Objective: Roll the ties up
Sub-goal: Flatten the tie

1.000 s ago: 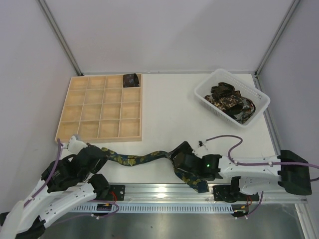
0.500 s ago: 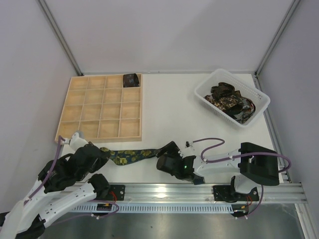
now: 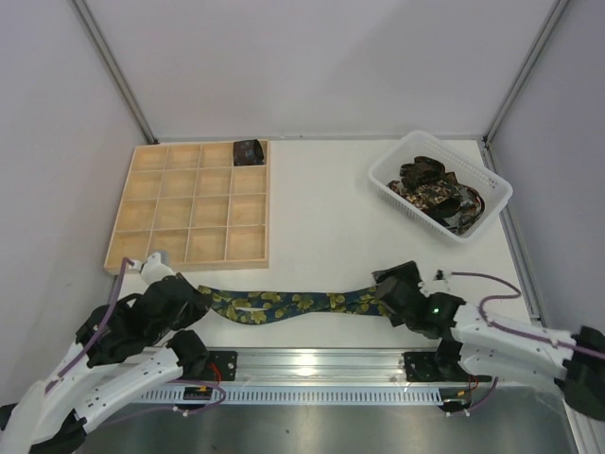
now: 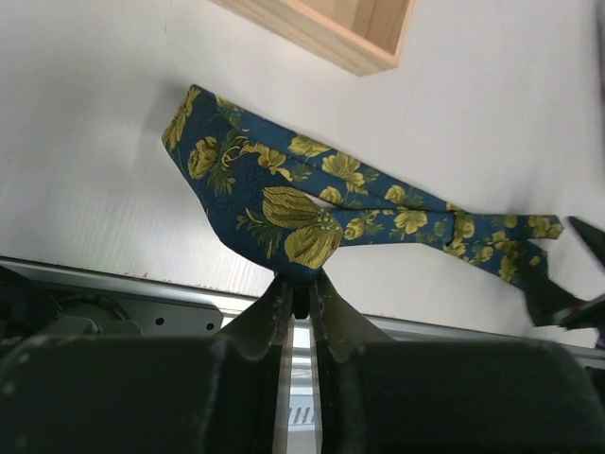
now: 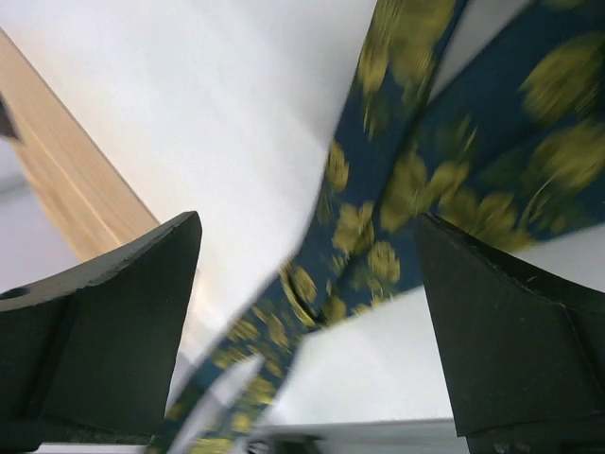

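Your navy floral tie [image 3: 293, 305] lies stretched along the table's [image 3: 321, 218] near edge
Your left gripper [image 4: 298, 284] pinches its folded end; your right gripper [image 5: 307, 236] hangs spread wide over the other end

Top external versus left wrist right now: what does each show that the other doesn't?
Only top external: the white basket of loose ties, and a rolled tie in the wooden tray's far right corner cell. Only left wrist: a close look at the left gripper pinched on the folded end of the navy tie. Both: the navy tie lying stretched out flat, and the tray's near corner.
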`<action>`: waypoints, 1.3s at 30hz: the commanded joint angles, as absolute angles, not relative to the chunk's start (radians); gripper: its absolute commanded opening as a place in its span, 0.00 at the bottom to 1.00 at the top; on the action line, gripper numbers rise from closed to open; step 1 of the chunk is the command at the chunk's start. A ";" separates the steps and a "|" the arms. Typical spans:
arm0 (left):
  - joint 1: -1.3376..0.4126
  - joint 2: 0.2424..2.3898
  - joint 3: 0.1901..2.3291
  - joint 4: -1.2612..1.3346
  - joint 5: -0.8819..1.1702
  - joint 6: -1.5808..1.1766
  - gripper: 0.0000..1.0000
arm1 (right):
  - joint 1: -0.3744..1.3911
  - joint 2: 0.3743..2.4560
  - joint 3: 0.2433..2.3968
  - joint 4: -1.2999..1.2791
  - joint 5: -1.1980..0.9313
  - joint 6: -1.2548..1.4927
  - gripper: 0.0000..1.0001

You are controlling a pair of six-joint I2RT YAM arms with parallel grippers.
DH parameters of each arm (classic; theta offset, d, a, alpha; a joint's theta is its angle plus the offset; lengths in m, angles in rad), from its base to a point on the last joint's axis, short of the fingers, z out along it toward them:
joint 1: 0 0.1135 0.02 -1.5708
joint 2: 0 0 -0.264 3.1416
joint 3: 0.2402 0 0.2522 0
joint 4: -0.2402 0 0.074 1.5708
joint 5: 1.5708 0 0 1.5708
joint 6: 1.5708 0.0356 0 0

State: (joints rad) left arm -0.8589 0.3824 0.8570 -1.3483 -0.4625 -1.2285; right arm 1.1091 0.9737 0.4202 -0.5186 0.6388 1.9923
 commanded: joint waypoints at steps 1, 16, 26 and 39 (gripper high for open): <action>-0.854 0.440 0.816 -1.289 -0.413 -1.175 0.14 | 0.928 0.739 0.362 -0.665 0.563 1.883 0.99; -0.853 0.538 0.767 -1.262 -0.403 -1.304 0.32 | 0.713 1.009 0.753 -0.744 0.225 1.026 0.63; -0.851 0.476 0.784 -1.387 -0.409 -1.403 0.70 | 0.796 1.135 0.764 -0.917 0.328 1.156 0.58; -0.851 0.495 0.917 -1.453 -0.482 -1.416 0.74 | 0.464 1.239 0.558 -0.817 0.304 1.148 0.63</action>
State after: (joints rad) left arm -0.8570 0.4786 0.8528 -1.3502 -0.4255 -1.4151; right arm 0.5522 1.2205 0.5953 -0.7998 0.2714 1.1679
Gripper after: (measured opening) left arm 0.749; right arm 0.616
